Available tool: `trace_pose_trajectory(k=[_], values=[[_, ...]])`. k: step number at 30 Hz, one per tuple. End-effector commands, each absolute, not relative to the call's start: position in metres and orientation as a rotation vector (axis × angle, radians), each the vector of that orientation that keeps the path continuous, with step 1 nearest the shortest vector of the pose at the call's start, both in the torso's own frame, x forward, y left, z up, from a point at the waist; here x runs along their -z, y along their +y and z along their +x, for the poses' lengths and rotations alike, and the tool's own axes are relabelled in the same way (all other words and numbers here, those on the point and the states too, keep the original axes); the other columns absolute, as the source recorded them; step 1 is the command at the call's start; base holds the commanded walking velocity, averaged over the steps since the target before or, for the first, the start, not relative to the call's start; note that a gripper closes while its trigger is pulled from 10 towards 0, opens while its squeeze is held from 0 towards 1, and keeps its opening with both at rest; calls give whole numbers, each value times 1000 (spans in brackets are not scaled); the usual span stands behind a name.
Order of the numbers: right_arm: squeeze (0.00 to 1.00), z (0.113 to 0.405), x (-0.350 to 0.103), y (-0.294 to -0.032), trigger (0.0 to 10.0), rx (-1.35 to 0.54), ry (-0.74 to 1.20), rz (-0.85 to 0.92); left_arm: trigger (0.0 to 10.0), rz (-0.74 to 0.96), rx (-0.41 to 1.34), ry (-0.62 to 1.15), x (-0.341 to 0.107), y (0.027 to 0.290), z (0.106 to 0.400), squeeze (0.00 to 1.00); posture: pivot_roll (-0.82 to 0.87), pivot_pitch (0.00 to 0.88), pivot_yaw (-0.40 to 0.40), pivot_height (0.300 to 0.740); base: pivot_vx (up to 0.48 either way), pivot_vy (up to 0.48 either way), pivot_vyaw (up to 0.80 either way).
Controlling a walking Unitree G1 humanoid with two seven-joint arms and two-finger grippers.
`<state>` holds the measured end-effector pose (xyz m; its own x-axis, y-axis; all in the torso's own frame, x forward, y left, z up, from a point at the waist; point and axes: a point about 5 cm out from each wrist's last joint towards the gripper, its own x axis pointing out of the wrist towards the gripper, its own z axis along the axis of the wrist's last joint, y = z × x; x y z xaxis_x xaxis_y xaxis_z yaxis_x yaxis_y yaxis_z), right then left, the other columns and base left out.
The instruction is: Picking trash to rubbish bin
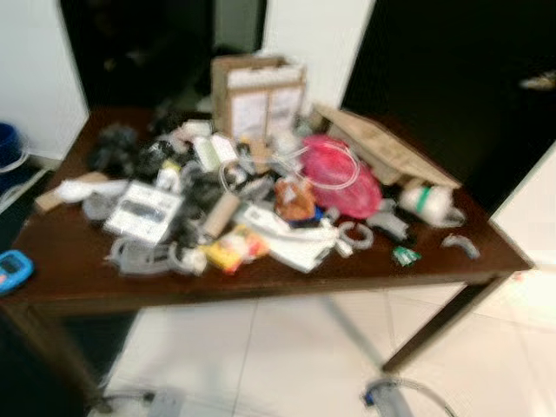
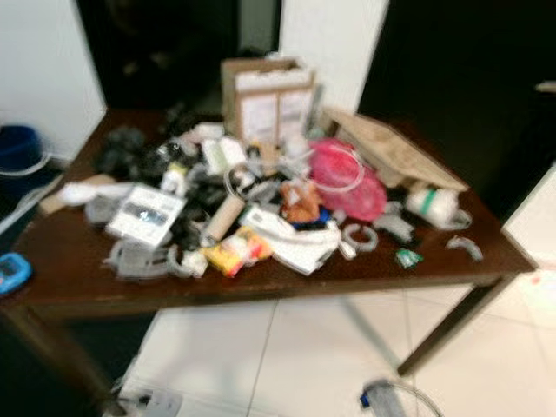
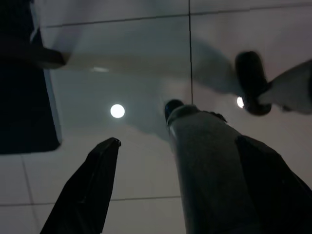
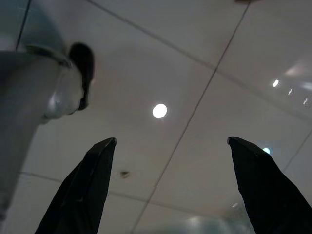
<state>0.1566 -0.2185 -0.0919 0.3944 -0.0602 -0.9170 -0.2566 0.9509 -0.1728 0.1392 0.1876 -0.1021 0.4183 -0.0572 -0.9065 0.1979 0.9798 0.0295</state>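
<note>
Left eye view gives you a blurred picture, so judge everything loosely until the robot stops moving. The dark wooden table (image 1: 78,287) carries a wide heap of trash (image 1: 252,204) across its middle. A blue container (image 1: 7,148) sits on the floor at nine o'clock of the table, by the wall; you cannot tell whether it is the rubbish bin.

Your main risk is the heap itself: pieces overlap and touch, so pulling one out may drag its neighbours. The small green item (image 1: 405,254) at four o'clock of the pile lies just beside the near edge and could be knocked to the floor. The looped white tubing (image 1: 334,169) draped on the pink bag (image 1: 343,178) at three o'clock could snag a finger and pull the bag along. The tall cardboard box (image 1: 256,95) at twelve o'clock could tip if bumped. The cardboard tube (image 1: 221,213) near the centre may roll. The blue device (image 1: 13,269) at eight o'clock looks like no trash; leave it alone.

Both arms hang low, pointing at the tiled floor (image 4: 195,73), well apart from the table. The left gripper (image 3: 190,161) has its fingers spread wide and holds nothing, with the robot's leg (image 3: 209,170) seen between them. The right gripper (image 4: 170,161) is likewise spread and empty.
</note>
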Motion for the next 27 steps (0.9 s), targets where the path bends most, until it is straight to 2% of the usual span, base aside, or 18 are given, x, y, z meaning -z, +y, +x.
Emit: trace_pose_trajectory(k=[1, 7, 12, 25, 27], values=[[0, 150, 94, -223, 10000, -112, 1185, -294, 10000, 131, 164, 1180, 107, 187, 127, 0, 47, 55, -61, 740, 0, 0, -788], [0, 151, 93, -224, 10000, -109, 1171, -288, 10000, 126, 154, 1184, 107, 185, 126, 0, 49, 59, -64, 740, 0, 0, -788], [0, 154, 91, -225, 10000, -111, 1159, -293, 10000, 113, 139, 1194, 109, 181, 121, 0, 52, 64, -65, 740, 0, 0, 0], [0, 158, 90, -221, 10000, -118, 1147, -272, 10000, 120, 119, 1213, 111, 192, 109, 0, 58, 66, -63, 740, 0, 0, -799], [0, 159, 90, -221, 10000, -121, 1136, -274, 10000, 121, 115, 1213, 111, 194, 109, 0, 57, 67, -63, 740, 0, 0, 0]])
